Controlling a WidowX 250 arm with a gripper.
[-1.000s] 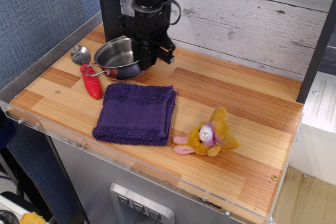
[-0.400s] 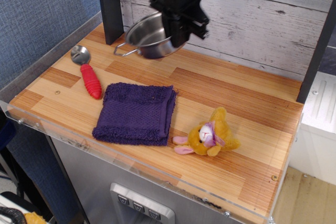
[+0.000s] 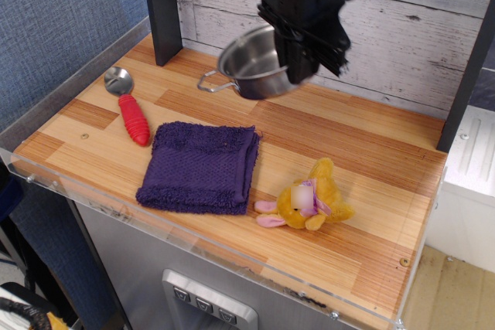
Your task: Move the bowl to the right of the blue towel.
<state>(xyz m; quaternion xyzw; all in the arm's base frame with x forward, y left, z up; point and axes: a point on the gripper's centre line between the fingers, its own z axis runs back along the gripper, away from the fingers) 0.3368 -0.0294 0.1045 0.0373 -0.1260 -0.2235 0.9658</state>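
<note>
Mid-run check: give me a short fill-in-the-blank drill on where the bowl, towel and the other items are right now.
1. The gripper holds the bowl by its ____ side, clear of the table.
2. The spoon with the ____ handle lies left of the blue towel.
3. The yellow plush toy lies to the ____ of the towel.
4. The bowl is ____ the tabletop, not resting on it.

Missing words: right; red; right; above
</note>
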